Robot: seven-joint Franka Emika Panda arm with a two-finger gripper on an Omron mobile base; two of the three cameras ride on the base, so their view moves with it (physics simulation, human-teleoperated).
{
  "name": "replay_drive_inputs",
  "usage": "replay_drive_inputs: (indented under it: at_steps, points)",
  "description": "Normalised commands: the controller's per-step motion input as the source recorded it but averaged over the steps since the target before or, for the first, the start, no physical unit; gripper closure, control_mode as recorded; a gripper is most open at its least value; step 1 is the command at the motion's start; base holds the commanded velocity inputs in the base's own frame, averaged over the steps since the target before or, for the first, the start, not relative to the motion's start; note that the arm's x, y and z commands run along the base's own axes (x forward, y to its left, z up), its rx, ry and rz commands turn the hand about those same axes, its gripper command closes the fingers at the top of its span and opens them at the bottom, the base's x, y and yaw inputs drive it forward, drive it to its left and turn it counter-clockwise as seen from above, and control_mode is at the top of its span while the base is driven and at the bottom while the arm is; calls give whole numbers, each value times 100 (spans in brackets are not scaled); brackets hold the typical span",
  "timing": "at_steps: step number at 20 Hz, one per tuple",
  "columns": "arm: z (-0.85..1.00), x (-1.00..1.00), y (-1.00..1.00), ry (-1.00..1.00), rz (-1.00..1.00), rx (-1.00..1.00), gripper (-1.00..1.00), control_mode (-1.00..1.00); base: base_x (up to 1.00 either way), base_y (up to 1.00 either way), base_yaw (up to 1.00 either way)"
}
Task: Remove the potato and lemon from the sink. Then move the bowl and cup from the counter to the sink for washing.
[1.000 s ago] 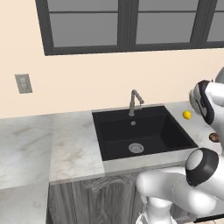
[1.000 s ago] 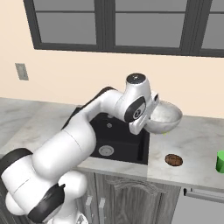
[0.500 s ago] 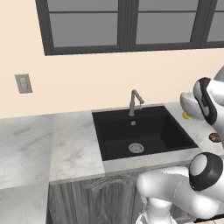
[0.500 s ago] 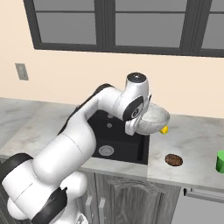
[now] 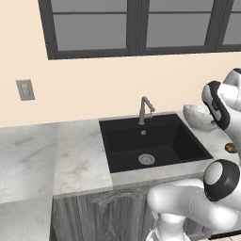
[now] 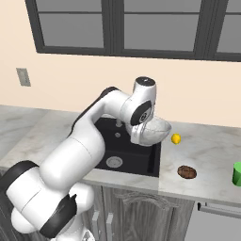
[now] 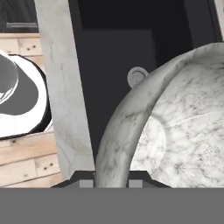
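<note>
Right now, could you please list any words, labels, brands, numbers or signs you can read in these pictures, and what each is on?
None: no text can be read on the bowl, cup, sink, wall plate or cabinet fronts.

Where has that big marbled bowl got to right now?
The bowl is held up in the gripper over the right edge of the sink, with the lemon on the counter just beyond it.

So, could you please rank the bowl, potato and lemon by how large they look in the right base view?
1. bowl, clearly largest, held at the gripper
2. potato
3. lemon, though it lies farther from the camera, so this gap is unsure
</note>
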Motion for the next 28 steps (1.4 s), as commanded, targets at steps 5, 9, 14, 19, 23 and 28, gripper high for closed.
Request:
replay_drive_inputs:
  at_steps: [5, 9, 14, 19, 23, 28]
  points:
    - [-18, 17, 15, 1, 11, 4, 100, -100, 0, 0, 0]
    - [-20, 17, 9, 0, 12, 4, 100, -100, 0, 0, 0]
    - [-21, 14, 9, 1, 14, 3, 100, -100, 0, 0, 0]
    - [-19, 13, 3, 1, 14, 1, 100, -100, 0, 0, 0]
    - [-20, 12, 0, 3, 12, 0, 100, -100, 0, 0, 0]
    - [-21, 12, 0, 2, 10, 0, 100, -100, 0, 0, 0]
